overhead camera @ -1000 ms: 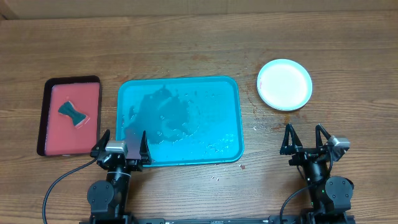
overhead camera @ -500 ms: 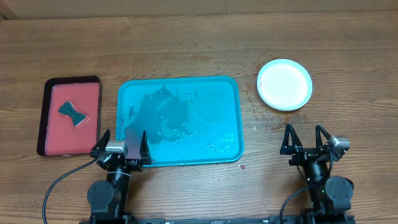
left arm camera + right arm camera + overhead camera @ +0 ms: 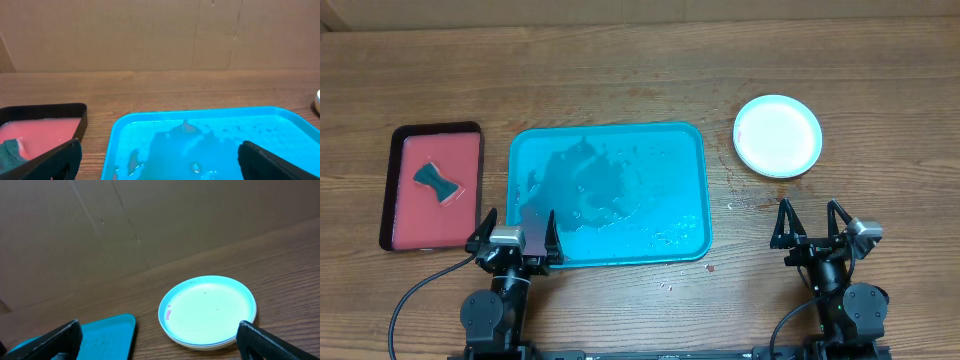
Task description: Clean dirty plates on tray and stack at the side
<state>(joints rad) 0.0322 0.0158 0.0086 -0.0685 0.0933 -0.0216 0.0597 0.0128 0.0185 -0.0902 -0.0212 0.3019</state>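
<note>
The turquoise tray [image 3: 607, 192] lies mid-table, wet, with no plates on it; it also shows in the left wrist view [image 3: 200, 145] and the right wrist view [image 3: 95, 335]. The plates [image 3: 778, 135] sit stacked on the wood right of the tray, pale mint one on top, with a small red smear at its left rim in the right wrist view [image 3: 207, 310]. My left gripper [image 3: 515, 237] is open and empty at the tray's near left corner. My right gripper [image 3: 812, 227] is open and empty, near the table's front, below the stack.
A smaller dark-rimmed red tray [image 3: 432, 185] at the left holds a dark teal sponge [image 3: 439, 184]. Small red specks and water drops mark the wood around the tray's right side. A cardboard wall stands behind the table.
</note>
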